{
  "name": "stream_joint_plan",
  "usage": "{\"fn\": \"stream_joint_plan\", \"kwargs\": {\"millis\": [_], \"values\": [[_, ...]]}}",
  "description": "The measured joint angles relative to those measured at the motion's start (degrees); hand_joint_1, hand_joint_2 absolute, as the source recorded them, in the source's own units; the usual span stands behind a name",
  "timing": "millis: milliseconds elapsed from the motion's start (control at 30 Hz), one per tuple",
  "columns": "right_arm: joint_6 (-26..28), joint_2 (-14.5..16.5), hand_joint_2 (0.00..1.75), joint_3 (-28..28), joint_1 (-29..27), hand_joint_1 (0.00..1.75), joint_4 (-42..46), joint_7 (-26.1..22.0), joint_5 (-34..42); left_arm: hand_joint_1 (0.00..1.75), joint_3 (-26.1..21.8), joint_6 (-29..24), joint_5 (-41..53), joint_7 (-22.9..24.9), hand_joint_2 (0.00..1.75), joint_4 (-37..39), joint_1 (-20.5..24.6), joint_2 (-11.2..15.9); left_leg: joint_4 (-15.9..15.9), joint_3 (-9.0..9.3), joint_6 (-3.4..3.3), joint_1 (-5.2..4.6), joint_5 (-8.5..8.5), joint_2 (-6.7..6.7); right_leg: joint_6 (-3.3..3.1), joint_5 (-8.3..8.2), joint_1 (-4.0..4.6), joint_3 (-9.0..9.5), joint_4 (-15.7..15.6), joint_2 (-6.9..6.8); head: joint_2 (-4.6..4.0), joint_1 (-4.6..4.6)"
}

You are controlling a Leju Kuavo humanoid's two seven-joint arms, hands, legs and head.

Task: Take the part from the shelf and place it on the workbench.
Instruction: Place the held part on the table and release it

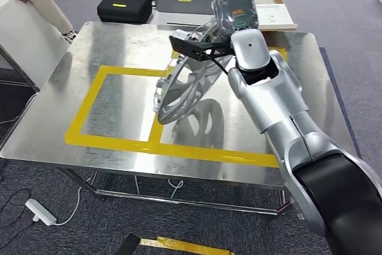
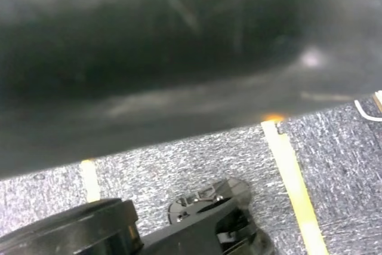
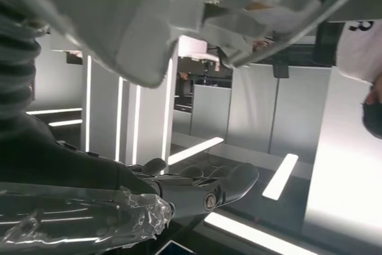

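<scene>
My right hand (image 1: 234,5) grips the silver spoked wheel part (image 1: 182,91) by its rim, tilted on edge, lower rim above the steel workbench (image 1: 113,46) by yellow tape (image 1: 85,106).

The part (image 1: 189,82) is a silver, ring-shaped metal casting with curved spokes and wide openings between them, much like a wheel. Its rim carries a row of small notches or teeth along the lower left edge. It is held tilted on edge, its lower rim above the shiny metal surface (image 1: 122,46), where its reflection shows directly beneath. It sits over the yellow tape lines marked on that surface, near the middle. Its upper right portion is hidden behind the right robot hand (image 1: 234,7) and wrist.
</scene>
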State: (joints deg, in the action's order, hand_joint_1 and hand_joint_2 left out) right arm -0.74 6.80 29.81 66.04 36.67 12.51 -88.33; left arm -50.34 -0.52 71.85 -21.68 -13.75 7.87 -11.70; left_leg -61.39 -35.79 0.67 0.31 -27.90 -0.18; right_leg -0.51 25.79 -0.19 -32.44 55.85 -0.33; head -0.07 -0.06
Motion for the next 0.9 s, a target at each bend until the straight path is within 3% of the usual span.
{"fn": "stream_joint_plan", "kwargs": {"millis": [67, 133, 167, 200, 233, 300, 333, 467, 533, 600, 633, 667, 700, 733, 800, 833, 900], "values": [[-1.32, -0.15, 0.0, 0.58, 0.08, 0.0, -0.37, -0.64, -0.24, 0.0, 0.0, 0.0, -0.09, -0.05, 0.0, 0.0, -0.2, 0.07, -7.35, -3.3, 0.59, 0.3, -3.74, 0.02, -0.19, -0.15, 0.0, -0.28, 0.01, 0.01, 0.0, -0.09], [-3.07, -0.17, 0.0, 1.34, 0.35, 0.0, -0.77, -1.6, -0.42, 0.0, 0.0, -0.01, -0.23, -0.07, 0.0, 0.0, -0.43, 0.21, -12.13, -5.41, 1.01, 0.59, -4.94, 0.03, -0.16, -0.17, -0.02, -0.41, 0.13, 0.19, 0.0, -0.09], [-3.82, -0.19, 0.0, 1.79, 0.58, 0.0, -0.97, -2.0, -0.48, 0.0, 0.0, -0.01, -0.29, -0.07, 0.0, 0.0, -0.48, 0.28, -11.61, -5.15, 1.12, 0.7, -3.96, 0.03, -0.09, -0.12, -0.04, -0.41, 0.24, 0.28, 0.0, -0.1], [-4.34, -0.2, 0.0, 2.21, 0.79, 0.0, -1.16, -2.24, -0.51, 0.0, 0.0, -0.02, -0.33, -0.07, 0.0, 0.0, -0.49, 0.34, -8.88, -3.88, 1.17, 0.8, -2.08, 0.04, 0.05, -0.03, -0.08, -0.39, 0.39, 0.34, 0.0, -0.1], [-4.68, -0.23, 0.0, 2.56, 0.97, 0.0, -1.33, -2.37, -0.54, 0.0, 0.0, -0.02, -0.38, -0.07, 0.0, 0.01, -0.5, 0.39, -4.91, -2.05, 1.18, 0.9, -0.02, 0.07, 0.27, 0.1, -0.08, -0.43, 0.62, 0.36, 0.0, -0.09], [-5.13, -0.4, 0.0, 3.18, 1.28, 0.0, -1.64, -2.39, -0.66, 0.0, 0.0, -0.02, -0.48, -0.08, 0.0, 0.04, -0.5, 0.39, 1.54, 0.85, 0.84, 0.88, 2.17, 0.01, 0.87, 0.38, 0.11, -0.86, 1.22, 0.39, 0.0, -0.12], [-5.39, -0.51, 0.0, 3.46, 1.43, 0.0, -1.8, -2.38, -0.78, 0.0, 0.0, -0.02, -0.54, -0.1, 0.0, 0.05, -0.53, 0.37, 2.9, 1.34, 0.51, 0.79, 2.32, -0.04, 1.18, 0.42, 0.2, -1.12, 1.4, 0.4, 0.0, -0.13], [-7.78, -1.14, 0.0, 4.86, 2.45, 0.0, -2.46, -2.91, -1.37, 0.0, 0.0, -0.03, -0.87, -0.31, 0.0, 0.07, -0.66, 0.36, 3.31, 1.08, -1.19, 0.61, 2.52, -0.1, 2.4, 1.09, -0.02, -2.1, 2.26, 0.36, 0.0, -0.05], [-9.18, -1.61, 0.0, 5.68, 3.11, 0.0, -3.05, -3.63, -1.47, 0.0, 0.0, -0.05, -1.0, -0.4, 0.0, 0.07, -0.65, 0.37, 3.42, 1.01, -1.78, 0.72, 2.64, -0.07, 2.84, 4.05, -0.08, -4.88, 7.62, 0.35, 0.0, 0.19], [-10.23, -1.92, 0.0, 6.57, 3.48, 0.0, -3.78, -4.32, -1.45, 0.0, 0.0, -0.07, -1.08, -0.43, 0.0, 0.07, -0.71, 0.38, 3.39, 0.95, -2.03, 0.62, 2.59, -0.02, 3.04, 7.3, -0.08, -8.91, 15.72, 0.34, 0.0, 0.32], [-10.63, -2.02, 0.0, 6.98, 3.55, 0.0, -4.13, -4.58, -1.44, 0.0, 0.0, -0.07, -1.12, -0.43, 0.0, 0.07, -0.75, 0.39, 3.38, 0.96, -2.07, 0.57, 2.57, -0.02, 3.04, 7.74, -0.08, -10.2, 18.14, 0.34, 0.0, 0.32], [-11.04, -2.13, 0.0, 7.39, 3.61, 0.0, -4.47, -4.73, -1.44, 0.0, 0.0, -0.07, -1.19, -0.43, 0.0, 0.07, -0.78, 0.4, 3.37, 0.99, -2.08, 0.53, 2.56, -0.05, 2.95, 7.03, -0.07, -10.43, 18.24, 0.34, 0.0, 0.34], [-11.47, -2.23, 0.0, 7.77, 3.7, 0.0, -4.77, -4.8, -1.45, 0.0, 0.0, -0.09, -1.26, -0.43, 0.0, 0.07, -0.78, 0.39, 3.37, 1.03, -2.08, 0.49, 2.55, -0.12, 2.76, 5.37, -0.06, -9.49, 15.99, 0.34, 0.0, 0.34], [-12.03, -2.32, 0.0, 8.12, 3.85, 0.0, -5.06, -4.83, -1.45, 0.0, 0.0, -0.13, -1.37, -0.43, 0.0, 0.07, -0.78, 0.38, 3.37, 1.06, -2.06, 0.45, 2.53, -0.19, 2.46, 3.19, -0.02, -7.6, 11.89, 0.34, 0.0, 0.37], [-13.56, -2.4, 0.0, 8.71, 4.34, 0.0, -5.64, -4.86, -1.39, 0.0, 0.0, -0.27, -1.6, -0.42, 0.0, 0.08, -0.81, 0.33, 3.32, 0.96, -1.81, 0.24, 2.48, -0.28, 1.86, 0.44, 0.17, -3.8, 4.21, 0.32, 0.0, 0.31], [-14.54, -2.41, 0.0, 8.97, 4.61, 0.0, -5.97, -4.88, -1.33, 0.0, 0.0, -0.34, -1.71, -0.42, 0.0, 0.08, -0.83, 0.31, 3.3, 0.87, -1.58, 0.16, 2.48, -0.27, 1.66, -0.03, 0.27, -2.74, 2.19, 0.32, 0.0, 0.29], [-16.57, -2.42, 0.0, 9.41, 4.93, 0.0, -6.79, -4.95, -1.16, 0.0, 0.0, -0.42, -1.83, -0.42, 0.0, 0.09, -0.9, 0.26, 3.34, 0.8, -0.99, 0.15, 2.51, -0.25, 1.4, 0.01, 0.4, -2.31, 1.59, 0.35, 0.0, 0.26]]}}
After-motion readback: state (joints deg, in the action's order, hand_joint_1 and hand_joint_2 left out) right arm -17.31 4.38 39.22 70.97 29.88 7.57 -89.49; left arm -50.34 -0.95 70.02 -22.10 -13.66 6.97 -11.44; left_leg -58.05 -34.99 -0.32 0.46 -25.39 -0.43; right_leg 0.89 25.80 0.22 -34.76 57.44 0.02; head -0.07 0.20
